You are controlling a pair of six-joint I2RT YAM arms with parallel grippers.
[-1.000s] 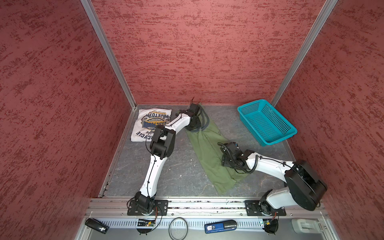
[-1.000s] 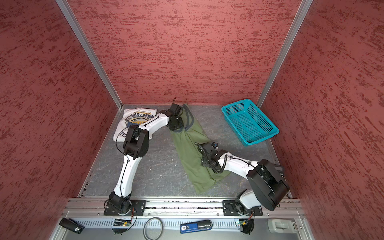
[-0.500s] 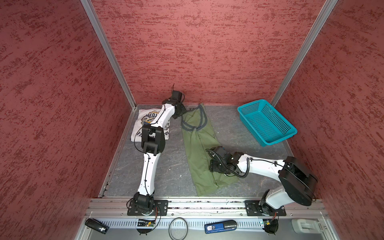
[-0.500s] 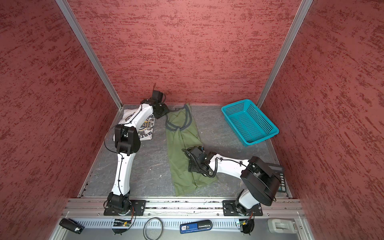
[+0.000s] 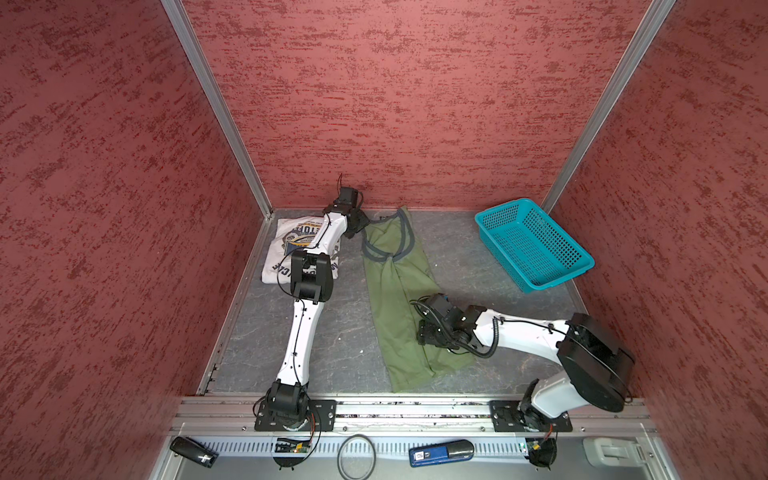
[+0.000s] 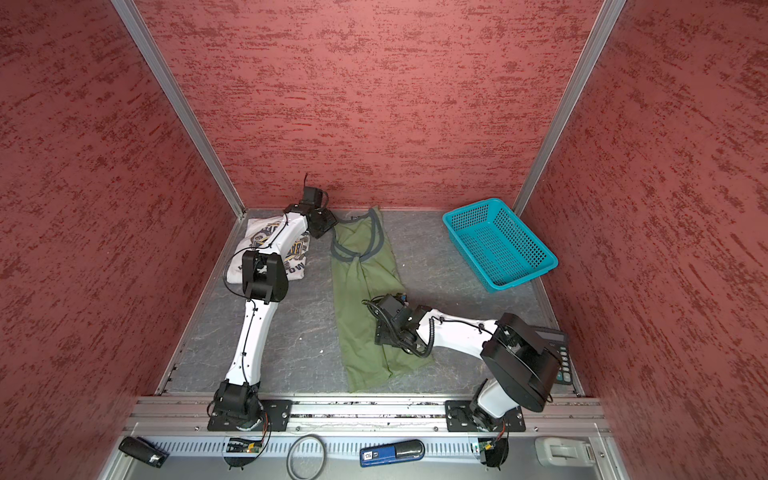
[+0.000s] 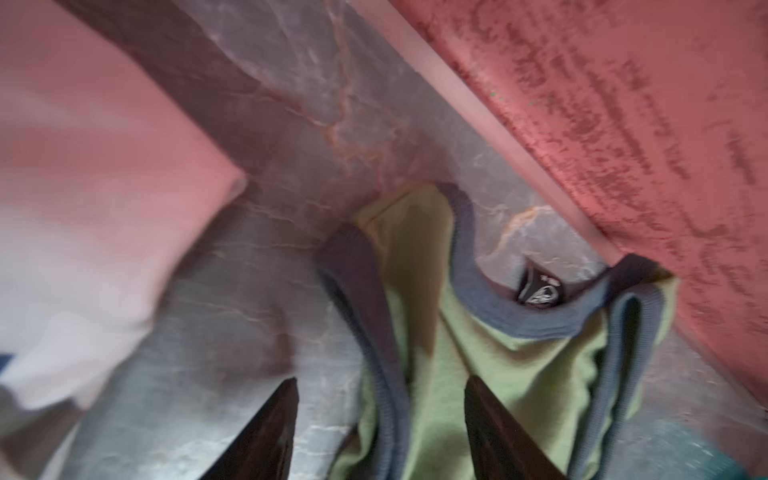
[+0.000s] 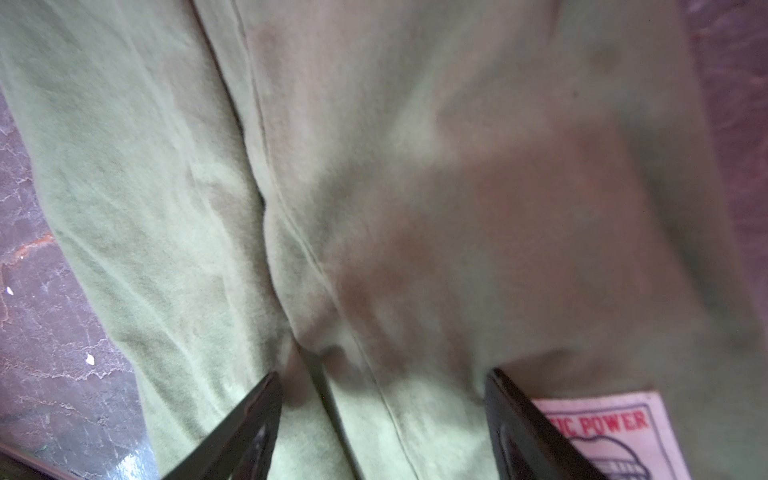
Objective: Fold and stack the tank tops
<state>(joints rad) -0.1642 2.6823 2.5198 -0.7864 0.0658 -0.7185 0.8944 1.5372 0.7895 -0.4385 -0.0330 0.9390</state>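
Right wrist view: olive tank top [image 8: 415, 166] filling nearly everything, soft and faintly fuzzy, creased lengthwise by a fold ridge, with a pale woven label [image 8: 602, 436] lettered POWER in red at one edge, a detail lost in both top views. Shows the right gripper [image 8: 382, 374] with jaws apart, dark tapered fingers either side of that ridge, nothing pinched. Left wrist view, blurred: left gripper [image 7: 380, 382] likewise spread, a ribbed grey-blue armhole trim running between the fingers unsqueezed; also a small black neck tag [image 7: 539, 289], and the white tank top [image 7: 83, 249] as a pale blur. Both top views: olive tank top [image 5: 395, 307] stretched long and narrow down the middle of the grey marbled table [image 5: 340, 332], straps by the back wall, hem near the front rail; white tank top [image 5: 276, 257] folded into a rectangle in the far left corner, print up, partly under the left arm; teal mesh basket [image 5: 533, 248] far right, well apart from both. Only in a top view: a dark keypad device [image 6: 559, 353] behind the right arm's elbow. Against a second ago: olive top no longer slanted toward the right but nearly square to the front rail, left gripper gone from the neckline to just beside the strap, nearer the corner, right gripper carried leftward with the cloth.
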